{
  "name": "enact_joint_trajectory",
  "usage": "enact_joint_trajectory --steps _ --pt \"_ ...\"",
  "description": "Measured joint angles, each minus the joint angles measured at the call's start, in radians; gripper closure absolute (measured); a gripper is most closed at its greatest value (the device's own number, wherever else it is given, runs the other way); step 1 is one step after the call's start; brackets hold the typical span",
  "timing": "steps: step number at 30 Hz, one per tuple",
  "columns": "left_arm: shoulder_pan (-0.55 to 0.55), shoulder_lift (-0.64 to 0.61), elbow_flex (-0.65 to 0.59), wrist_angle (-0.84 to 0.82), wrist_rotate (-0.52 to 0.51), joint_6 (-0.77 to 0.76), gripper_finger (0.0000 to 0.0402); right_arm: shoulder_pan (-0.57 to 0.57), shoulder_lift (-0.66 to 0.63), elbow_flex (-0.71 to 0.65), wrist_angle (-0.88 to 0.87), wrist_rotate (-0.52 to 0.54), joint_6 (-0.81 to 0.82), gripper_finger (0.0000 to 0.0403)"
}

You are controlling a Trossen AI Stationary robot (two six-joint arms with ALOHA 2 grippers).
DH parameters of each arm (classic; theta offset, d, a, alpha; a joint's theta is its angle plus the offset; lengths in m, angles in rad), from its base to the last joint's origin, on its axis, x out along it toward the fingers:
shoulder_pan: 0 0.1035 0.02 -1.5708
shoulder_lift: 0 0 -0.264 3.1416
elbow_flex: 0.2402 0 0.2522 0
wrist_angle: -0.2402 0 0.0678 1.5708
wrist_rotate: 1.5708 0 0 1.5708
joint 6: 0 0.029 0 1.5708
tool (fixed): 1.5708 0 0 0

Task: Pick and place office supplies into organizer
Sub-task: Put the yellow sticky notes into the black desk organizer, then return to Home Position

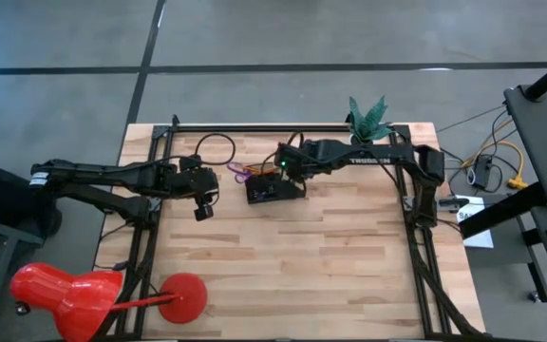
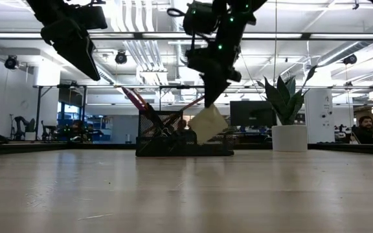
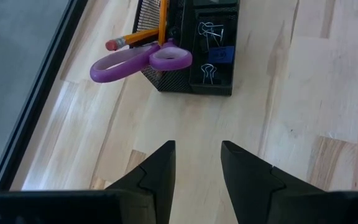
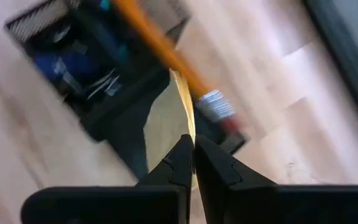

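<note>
Yellow sticky-note pad (image 2: 207, 124) pinched in right gripper (image 4: 193, 144) above organizer (image 1: 272, 189) near table's far edge: lower squarely into free compartment, clear of pencil (image 4: 160, 46); left gripper (image 3: 196, 163) parted, idle.

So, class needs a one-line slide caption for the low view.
Right gripper holds the yellow sticky-note pad above the black organizer.

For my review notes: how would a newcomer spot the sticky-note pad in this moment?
Find the black organizer near the table's far edge, left of the potted plant. Right above it the right gripper is shut on the sticky-note pad, which hangs tilted in the air. It is the only flat pale-yellow square; the scissors and pencil already stand in the organizer.
</note>
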Motion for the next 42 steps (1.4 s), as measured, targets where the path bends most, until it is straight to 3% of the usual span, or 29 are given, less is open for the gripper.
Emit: enact_joint_trajectory --steps 3,8,14,29,33,42 --pt "0.0 0.0 0.0 0.0 0.0 0.0 0.0288 -0.01 0.024 -0.015 0.03 -0.061 -0.001 0.0395" --pt "0.001 0.002 -0.002 -0.001 -0.003 0.0 0.0288 -0.012 0.077 -0.016 0.063 -0.06 -0.006 0.0394" --pt "0.001 0.005 -0.002 0.0 -0.005 -0.001 0.0288 -0.011 0.111 -0.017 0.077 0.018 -0.004 0.0394" --pt "0.001 0.007 -0.002 0.0 -0.006 -0.003 0.0288 -0.021 0.113 -0.01 0.077 0.082 -0.072 0.0391" --pt "0.001 0.007 -0.003 0.0 -0.006 -0.004 0.0288 -0.018 0.113 -0.011 0.076 0.169 -0.147 0.0361" --pt "0.001 0.006 -0.003 0.0 -0.008 -0.004 0.0288 -0.004 0.113 -0.012 0.079 0.179 -0.16 0.0255"
